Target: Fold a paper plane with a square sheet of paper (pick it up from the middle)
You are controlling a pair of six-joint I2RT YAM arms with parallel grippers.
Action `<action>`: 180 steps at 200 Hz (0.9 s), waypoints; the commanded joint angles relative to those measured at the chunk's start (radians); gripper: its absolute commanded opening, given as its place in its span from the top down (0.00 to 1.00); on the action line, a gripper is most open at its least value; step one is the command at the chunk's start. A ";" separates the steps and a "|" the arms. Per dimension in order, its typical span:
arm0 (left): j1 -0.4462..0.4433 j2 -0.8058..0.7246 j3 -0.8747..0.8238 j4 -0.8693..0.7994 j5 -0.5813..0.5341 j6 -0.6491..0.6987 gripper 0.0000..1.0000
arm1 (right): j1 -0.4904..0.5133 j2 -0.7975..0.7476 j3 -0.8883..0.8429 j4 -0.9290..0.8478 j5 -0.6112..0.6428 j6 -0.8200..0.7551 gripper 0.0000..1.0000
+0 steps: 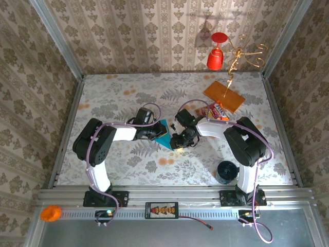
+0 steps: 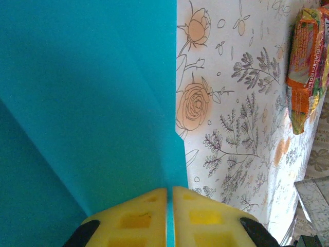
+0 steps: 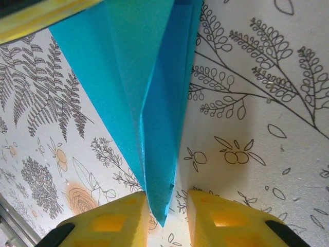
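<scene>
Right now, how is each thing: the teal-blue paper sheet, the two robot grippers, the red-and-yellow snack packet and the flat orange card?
Teal-blue paper sheet, folded into layers with a pointed end.
Left gripper, shut on the sheet's edge.
Right gripper, open, the sheet's point between its fingers.
Red-and-yellow snack packet, lying on the table.
Flat orange rectangular card, lying flat on the table.

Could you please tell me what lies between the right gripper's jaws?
The pointed tip of the paper plane sits inside the right gripper, jaws apart, shown in the right wrist view.
</scene>
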 commanded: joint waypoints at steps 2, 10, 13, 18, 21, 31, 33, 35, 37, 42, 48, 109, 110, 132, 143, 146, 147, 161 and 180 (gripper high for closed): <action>-0.003 -0.014 -0.003 -0.021 -0.013 0.023 0.88 | -0.001 0.027 0.010 -0.031 0.003 0.001 0.75; -0.003 -0.014 -0.004 -0.020 -0.013 0.023 0.88 | -0.002 0.028 0.009 -0.028 -0.002 0.005 0.76; -0.003 -0.015 -0.003 -0.021 -0.014 0.024 0.88 | -0.003 0.028 0.009 -0.027 -0.003 0.006 0.76; -0.003 -0.015 -0.004 -0.020 -0.014 0.023 0.88 | -0.003 0.029 0.008 -0.026 -0.005 0.007 0.76; -0.003 -0.015 -0.004 -0.021 -0.014 0.023 0.88 | -0.004 0.029 0.008 -0.026 -0.007 0.007 0.76; -0.003 -0.013 -0.005 -0.020 -0.016 0.022 0.88 | -0.006 0.033 0.008 -0.025 -0.012 0.010 0.77; -0.003 -0.013 -0.004 -0.021 -0.016 0.022 0.88 | -0.007 0.033 0.009 -0.027 -0.014 0.010 0.77; -0.003 -0.013 -0.003 -0.020 -0.015 0.021 0.88 | -0.007 0.034 0.008 -0.027 -0.014 0.010 0.77; -0.003 -0.013 -0.003 -0.020 -0.015 0.022 0.88 | -0.007 0.035 0.007 -0.027 -0.014 0.010 0.77; -0.003 -0.012 -0.004 -0.021 -0.015 0.021 0.88 | -0.007 0.036 0.008 -0.028 -0.017 0.010 0.77; -0.003 -0.011 -0.003 -0.021 -0.016 0.022 0.88 | -0.007 0.037 0.007 -0.027 -0.022 0.012 0.77; 0.000 -0.017 -0.006 -0.025 -0.017 0.022 0.89 | -0.030 -0.045 0.005 0.009 -0.050 0.022 0.73; 0.000 -0.017 -0.006 -0.025 -0.018 0.022 0.89 | -0.030 -0.044 0.006 0.007 -0.051 0.022 0.73; 0.000 -0.018 -0.006 -0.023 -0.017 0.022 0.89 | -0.030 -0.018 0.021 0.001 -0.058 0.017 0.73; 0.000 -0.018 -0.007 -0.022 -0.017 0.021 0.89 | -0.027 -0.013 0.022 0.003 -0.058 0.019 0.74; 0.000 -0.019 -0.006 -0.022 -0.017 0.022 0.89 | -0.028 -0.015 0.021 0.005 -0.059 0.020 0.74; 0.000 -0.018 -0.007 -0.022 -0.017 0.022 0.89 | -0.028 -0.015 0.021 0.005 -0.059 0.020 0.74; 0.001 -0.020 -0.007 -0.024 -0.017 0.022 0.89 | -0.027 -0.012 0.024 0.010 -0.061 0.019 0.76; 0.002 -0.020 -0.005 -0.024 -0.016 0.021 0.89 | -0.027 0.000 0.031 0.011 -0.076 0.012 0.78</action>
